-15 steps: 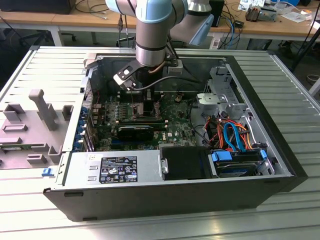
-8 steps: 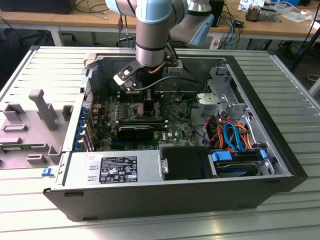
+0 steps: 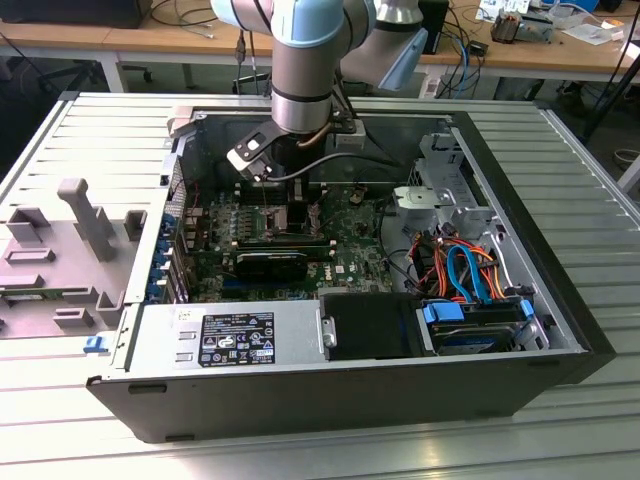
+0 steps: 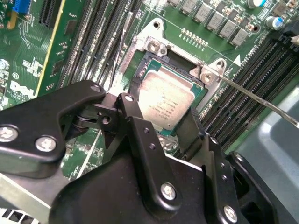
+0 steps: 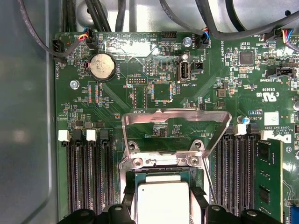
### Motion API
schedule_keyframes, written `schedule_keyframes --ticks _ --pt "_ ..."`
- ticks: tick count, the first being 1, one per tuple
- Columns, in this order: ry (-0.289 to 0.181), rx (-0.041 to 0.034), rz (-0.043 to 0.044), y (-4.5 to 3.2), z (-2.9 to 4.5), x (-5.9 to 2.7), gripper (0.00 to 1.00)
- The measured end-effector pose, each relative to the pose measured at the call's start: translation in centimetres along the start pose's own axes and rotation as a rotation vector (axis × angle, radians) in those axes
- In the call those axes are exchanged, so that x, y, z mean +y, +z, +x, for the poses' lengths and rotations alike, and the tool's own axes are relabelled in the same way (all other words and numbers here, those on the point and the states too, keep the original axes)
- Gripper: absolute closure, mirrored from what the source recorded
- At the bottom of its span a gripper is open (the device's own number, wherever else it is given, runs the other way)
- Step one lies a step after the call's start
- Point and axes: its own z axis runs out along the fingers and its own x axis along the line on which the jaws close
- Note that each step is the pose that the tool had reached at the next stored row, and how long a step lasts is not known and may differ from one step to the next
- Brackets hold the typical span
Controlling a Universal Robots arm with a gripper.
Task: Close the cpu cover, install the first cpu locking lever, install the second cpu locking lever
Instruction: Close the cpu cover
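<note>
In the first wrist view the cpu cover, a silvery frame with a square opening, stands open, tilted back from its hinge. Below it the bare cpu lies in its socket, and it also shows in the second wrist view as the cpu. A thin locking lever sticks out free from one socket corner, seen as a thin locking lever beside the socket. My gripper hangs open just above the socket, its black fingers on either side of the cpu, holding nothing. The exterior view shows the gripper low over the green board.
Memory slots flank the socket, with a fitted memory stick and a coin battery nearby. A black oblong block, a grey power-supply box, drive cages with orange and blue cables and the case walls surround the board. Cables hang above.
</note>
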Motion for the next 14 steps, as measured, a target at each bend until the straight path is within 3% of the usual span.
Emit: schedule_keyframes --ticks 2,8,11,13,14 --pt "0.000 0.0006 0.0003 0.01 0.00 0.00 0.38" --pt "0.000 0.0005 0.0003 0.02 0.01 0.00 0.38" --pt "0.000 0.0059 0.0003 -0.46 -0.02 -0.02 0.38" --pt "-0.001 0.0178 0.0004 -0.57 -0.03 -0.02 0.38" --pt "-0.001 0.0308 0.0006 -0.58 -0.04 -0.02 0.38"
